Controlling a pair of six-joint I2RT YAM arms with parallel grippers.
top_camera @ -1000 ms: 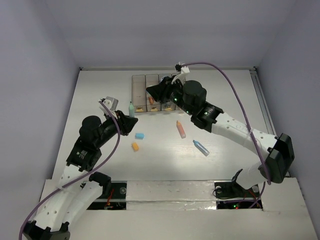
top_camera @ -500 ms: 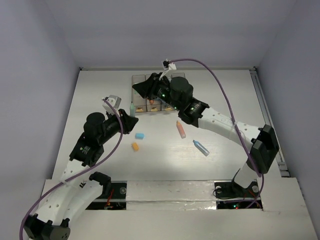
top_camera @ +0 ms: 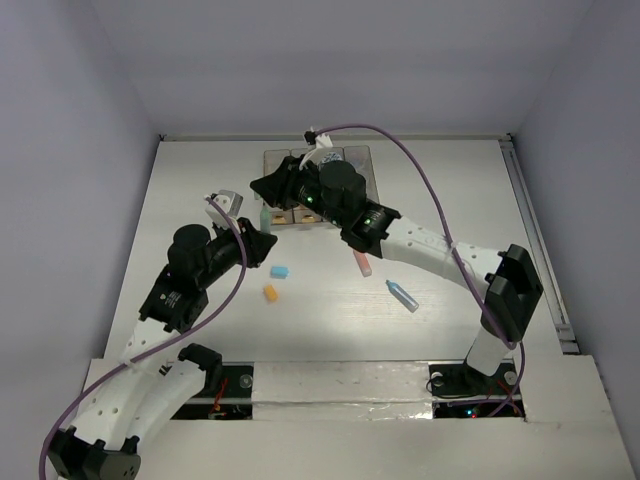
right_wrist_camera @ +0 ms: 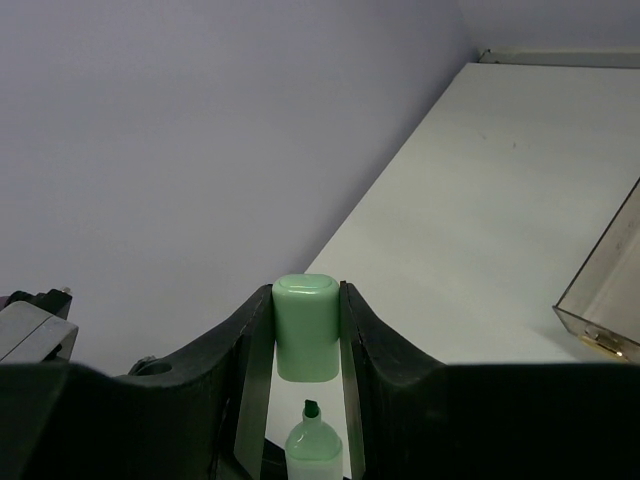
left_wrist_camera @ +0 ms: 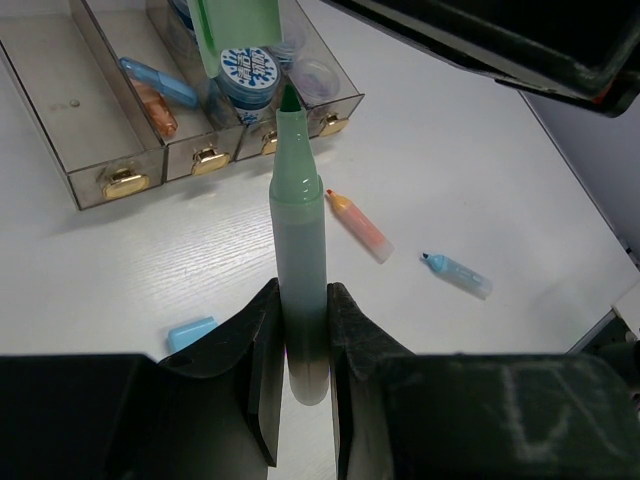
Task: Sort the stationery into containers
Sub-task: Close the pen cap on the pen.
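Left claw (left_wrist_camera: 303,340): closed on the lower barrel of the green marker (left_wrist_camera: 297,230), one finger on each side. The marker stands upright with its tip bare and pointing up. In the top view it is toward the far edge of the desk (top_camera: 200,180), just off the left end of the containers (left_wrist_camera: 100,170).

Right claw (right_wrist_camera: 305,292): clamped on the green cap (right_wrist_camera: 305,335), fingers flat against its two sides. The cap hangs directly above the marker tip. A small gap shows between them in the right wrist view, so they are not touching.

Containers: a row of four along the middle of the desk's far edge, partly covered by the right arm in the top view. From the left wrist camera, counting from the left:
- Second bin: a binned blue marker (left_wrist_camera: 160,83) and a binned orange marker (left_wrist_camera: 155,108).
- Third bin: a jar (left_wrist_camera: 247,72) with a blue and white lid.
- Fourth bin: I cannot make out the contents.

Loose on the middle of the desk:
- blue eraser (top_camera: 280,271), with an orange eraser (top_camera: 270,292) just nearer me;
- pink-orange marker (top_camera: 361,262), partly under the right forearm;
- loose blue marker (top_camera: 402,295), near it, toward the near right.
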